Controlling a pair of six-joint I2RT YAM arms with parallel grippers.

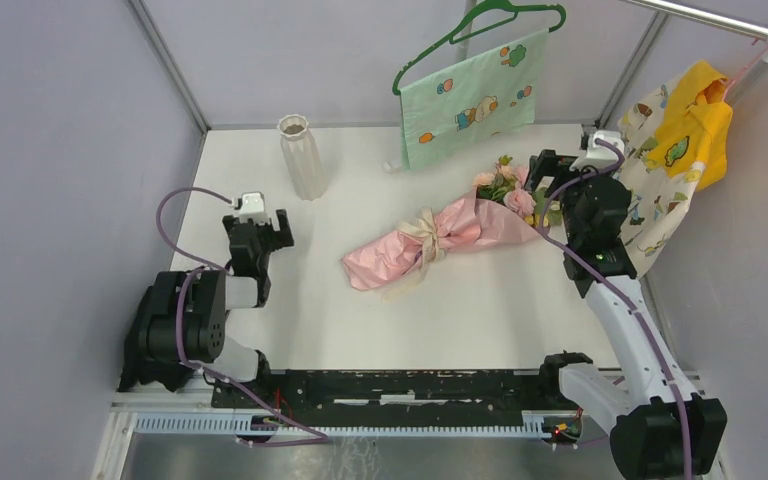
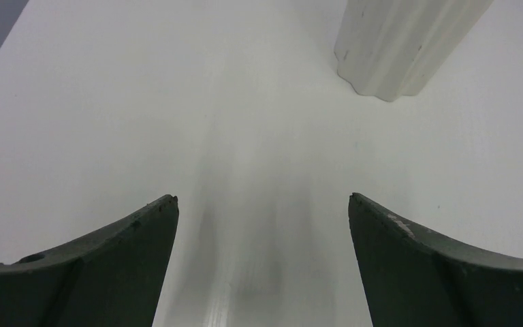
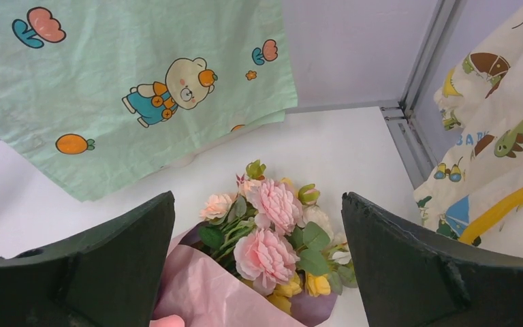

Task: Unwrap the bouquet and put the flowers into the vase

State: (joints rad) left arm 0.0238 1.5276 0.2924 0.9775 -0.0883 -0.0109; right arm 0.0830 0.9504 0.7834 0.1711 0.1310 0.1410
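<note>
Bouquet point(image 1: 440, 235) lay wrapped mid-surface point(image 1: 290, 300), bow point(image 1: 425, 232) tied, unwrapping not started. Right hand point(image 1: 543, 188) gaped empty at its roses point(image 1: 508, 185), left hand point(image 2: 262, 201) empty and wide near the vase point(image 1: 302, 160). Next, I'd guess: tug the bow loose.

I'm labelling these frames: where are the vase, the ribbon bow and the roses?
vase point(image 1: 303, 165), top view, ribbed body.
ribbon bow point(image 1: 425, 233), top view, the knot.
roses point(image 3: 265, 253), right wrist view, a pink bloom.
</note>
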